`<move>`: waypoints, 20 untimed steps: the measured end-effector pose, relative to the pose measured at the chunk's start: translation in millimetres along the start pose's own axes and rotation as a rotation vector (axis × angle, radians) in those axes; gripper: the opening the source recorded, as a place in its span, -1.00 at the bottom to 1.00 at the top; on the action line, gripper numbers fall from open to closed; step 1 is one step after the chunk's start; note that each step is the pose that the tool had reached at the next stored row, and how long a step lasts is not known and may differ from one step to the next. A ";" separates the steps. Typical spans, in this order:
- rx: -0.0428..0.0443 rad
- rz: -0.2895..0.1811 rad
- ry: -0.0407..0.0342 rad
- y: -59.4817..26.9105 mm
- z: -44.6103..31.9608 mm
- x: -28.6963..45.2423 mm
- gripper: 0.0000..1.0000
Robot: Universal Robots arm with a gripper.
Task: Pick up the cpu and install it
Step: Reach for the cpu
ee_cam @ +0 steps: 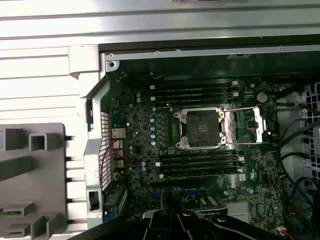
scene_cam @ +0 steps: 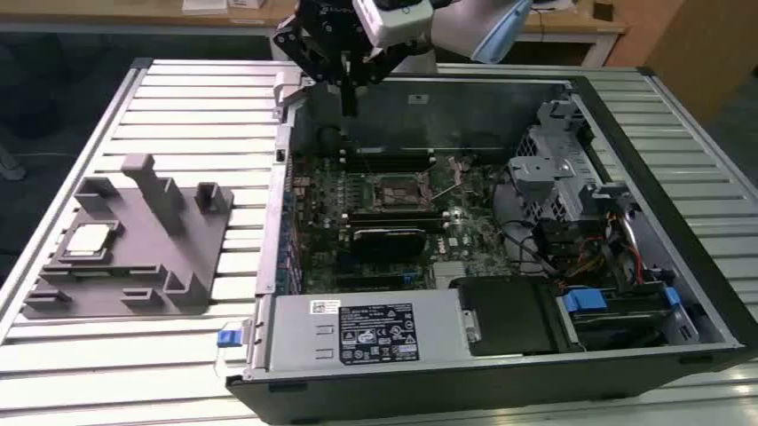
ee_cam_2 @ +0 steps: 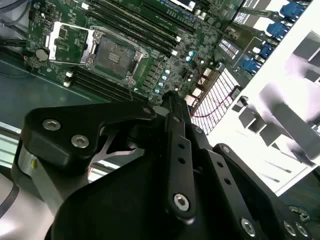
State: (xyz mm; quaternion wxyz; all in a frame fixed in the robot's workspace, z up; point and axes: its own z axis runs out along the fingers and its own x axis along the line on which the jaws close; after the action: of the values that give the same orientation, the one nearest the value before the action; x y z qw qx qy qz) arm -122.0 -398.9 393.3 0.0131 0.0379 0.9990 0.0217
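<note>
in the exterior view we see the gripper (scene_cam: 350, 108) hanging over the rear wall of the open computer case (scene_cam: 474, 89). its fingers are drawn together and it holds nothing. the cpu (scene_cam: 89, 240) lies flat in a recess of the grey fixture (scene_cam: 142, 266) on the slatted bench (scene_cam: 201, 98), toward the exterior view's left, outside the case and well apart from the gripper. the socket (scene_cam: 399, 191) sits near the middle of the motherboard (scene_cam: 355, 240).

in the second wrist view the gripper (ee_cam_2: 169, 98) is empty, its fingers pressed together, above the motherboard's edge. the socket (ee_cam_2: 114, 56) lies uncovered, with its metal load plate (ee_cam_2: 70, 42) swung open beside it.

in the first wrist view we look down on the socket (ee_cam: 201, 128), with the load plate (ee_cam: 250, 127) folded out just beside it. the grey fixture (ee_cam: 30, 175) stands outside the case wall.
</note>
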 end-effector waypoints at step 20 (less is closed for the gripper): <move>0.0000 0.000 0.0000 -1.0 -0.4 13.5 -0.79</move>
State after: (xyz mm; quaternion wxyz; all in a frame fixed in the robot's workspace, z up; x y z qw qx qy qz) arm -135.5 -398.9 393.3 0.0131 0.0379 0.9990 0.0217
